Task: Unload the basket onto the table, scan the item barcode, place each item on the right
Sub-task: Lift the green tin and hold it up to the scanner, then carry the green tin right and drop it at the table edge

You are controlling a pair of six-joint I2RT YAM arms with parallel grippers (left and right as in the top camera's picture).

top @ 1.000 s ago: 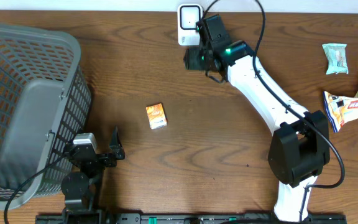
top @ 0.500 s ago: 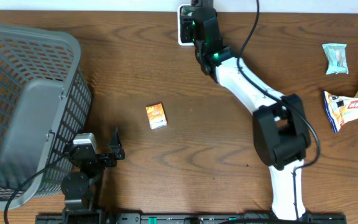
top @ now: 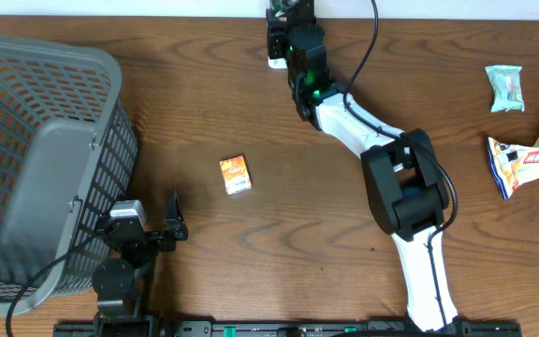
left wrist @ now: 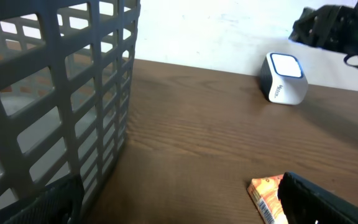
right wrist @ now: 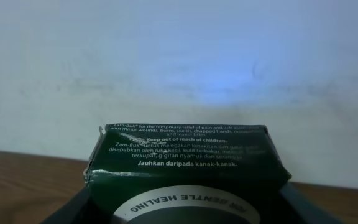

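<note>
A grey basket (left wrist: 55, 106) with square holes fills the left side. It stands on a brown wooden worktop (left wrist: 191, 137). At the back, close to the white wall (left wrist: 216, 25), stands a small white and grey scanner (left wrist: 284, 78). Up to its right hangs the black end of the right arm (left wrist: 328, 28), with a little green light on. The left tool (left wrist: 173, 193) has its fingers wide apart. An orange packet (left wrist: 266, 196) peeks out from behind one finger (left wrist: 328, 199).
</note>
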